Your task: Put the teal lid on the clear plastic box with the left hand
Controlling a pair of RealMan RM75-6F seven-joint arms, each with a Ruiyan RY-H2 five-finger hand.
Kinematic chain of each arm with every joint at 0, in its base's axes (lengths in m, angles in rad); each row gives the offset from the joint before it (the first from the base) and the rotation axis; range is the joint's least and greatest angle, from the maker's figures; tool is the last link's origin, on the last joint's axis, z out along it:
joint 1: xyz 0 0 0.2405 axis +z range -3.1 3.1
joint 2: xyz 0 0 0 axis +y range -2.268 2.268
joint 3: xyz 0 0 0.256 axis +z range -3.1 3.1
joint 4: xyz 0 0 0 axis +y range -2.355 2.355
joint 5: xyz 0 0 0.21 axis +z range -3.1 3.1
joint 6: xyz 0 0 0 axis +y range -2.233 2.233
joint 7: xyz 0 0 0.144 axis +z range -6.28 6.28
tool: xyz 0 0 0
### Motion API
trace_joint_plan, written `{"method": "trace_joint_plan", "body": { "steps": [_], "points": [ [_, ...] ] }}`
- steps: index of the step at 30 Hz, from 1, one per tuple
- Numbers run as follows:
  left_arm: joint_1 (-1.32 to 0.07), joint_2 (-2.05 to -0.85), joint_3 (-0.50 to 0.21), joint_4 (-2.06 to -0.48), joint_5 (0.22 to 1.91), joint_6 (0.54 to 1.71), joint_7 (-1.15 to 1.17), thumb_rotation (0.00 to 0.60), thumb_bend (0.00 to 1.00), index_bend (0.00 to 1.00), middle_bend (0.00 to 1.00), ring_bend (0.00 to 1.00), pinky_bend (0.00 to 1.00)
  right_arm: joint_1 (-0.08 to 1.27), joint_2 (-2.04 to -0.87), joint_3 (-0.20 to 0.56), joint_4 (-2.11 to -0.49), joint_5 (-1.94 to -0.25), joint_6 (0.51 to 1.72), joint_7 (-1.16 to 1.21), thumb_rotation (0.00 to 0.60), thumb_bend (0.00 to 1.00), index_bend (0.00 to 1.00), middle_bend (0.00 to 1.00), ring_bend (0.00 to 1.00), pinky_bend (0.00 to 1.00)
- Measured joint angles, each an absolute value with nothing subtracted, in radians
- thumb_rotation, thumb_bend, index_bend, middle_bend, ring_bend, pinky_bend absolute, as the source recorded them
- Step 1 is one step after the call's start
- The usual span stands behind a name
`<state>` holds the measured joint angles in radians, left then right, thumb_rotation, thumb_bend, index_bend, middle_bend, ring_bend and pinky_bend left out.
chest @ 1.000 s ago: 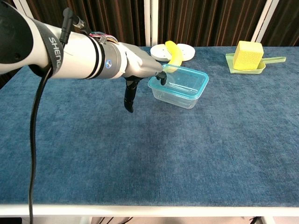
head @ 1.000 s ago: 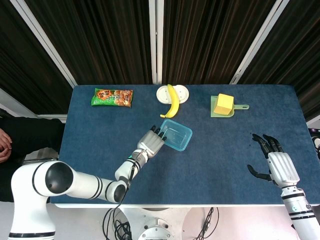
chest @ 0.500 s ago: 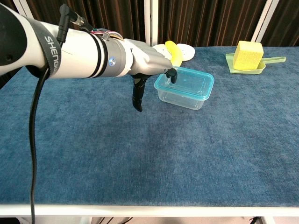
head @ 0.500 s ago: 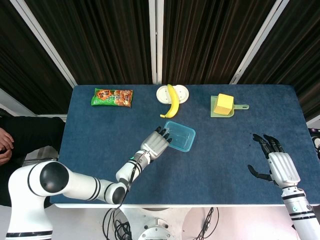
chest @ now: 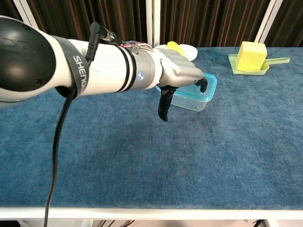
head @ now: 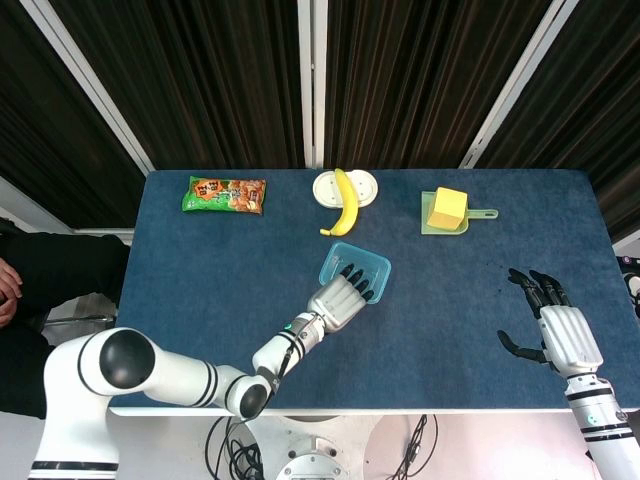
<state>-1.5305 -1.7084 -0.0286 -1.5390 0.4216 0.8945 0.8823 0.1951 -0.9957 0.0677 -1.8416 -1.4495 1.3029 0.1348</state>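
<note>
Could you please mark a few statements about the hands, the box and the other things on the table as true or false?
1. The left hand lies flat over the teal lid on the clear box. True.
2. The right hand holds the banana. False: it is empty, fingers spread, and the banana lies across the white plate.
3. The yellow block sits on a pale green tray. True.
4. The snack packet lies beside the box. False: it lies near the table's far left corner.
</note>
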Motion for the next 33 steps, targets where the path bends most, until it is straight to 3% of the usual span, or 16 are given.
{"method": "trace_joint_plan", "body": {
  "steps": [11, 18, 24, 33],
  "points": [
    [-1.541, -1.747, -0.033, -1.488, 0.339, 0.870, 0.935, 0.600, 0.05, 0.16, 0.10, 0.00, 0.08, 0.190, -0.996, 0.064, -1.831, -1.455, 1.308, 0.152, 0.600, 0.22, 0.00, 0.16, 0.00, 0.00],
    [-1.525, -1.711, -0.047, -1.528, 0.354, 0.883, 0.919, 0.600, 0.05, 0.16, 0.10, 0.00, 0.08, 0.187, -0.991, 0.065, -1.833, -1.463, 1.318, 0.155, 0.600, 0.22, 0.00, 0.16, 0.00, 0.00],
    [-1.437, -1.582, -0.076, -1.638, 0.460, 0.952, 0.795, 0.600, 0.05, 0.16, 0.10, 0.00, 0.07, 0.185, -0.982, 0.063, -1.827, -1.463, 1.314, 0.175, 0.600, 0.22, 0.00, 0.16, 0.00, 0.00],
    [-1.151, -1.331, -0.079, -1.751, 0.695, 1.160, 0.482, 0.600, 0.05, 0.19, 0.10, 0.00, 0.06, 0.192, -0.978, 0.067, -1.771, -1.463, 1.302, 0.225, 0.600, 0.23, 0.00, 0.14, 0.00, 0.00]
  ]
}}
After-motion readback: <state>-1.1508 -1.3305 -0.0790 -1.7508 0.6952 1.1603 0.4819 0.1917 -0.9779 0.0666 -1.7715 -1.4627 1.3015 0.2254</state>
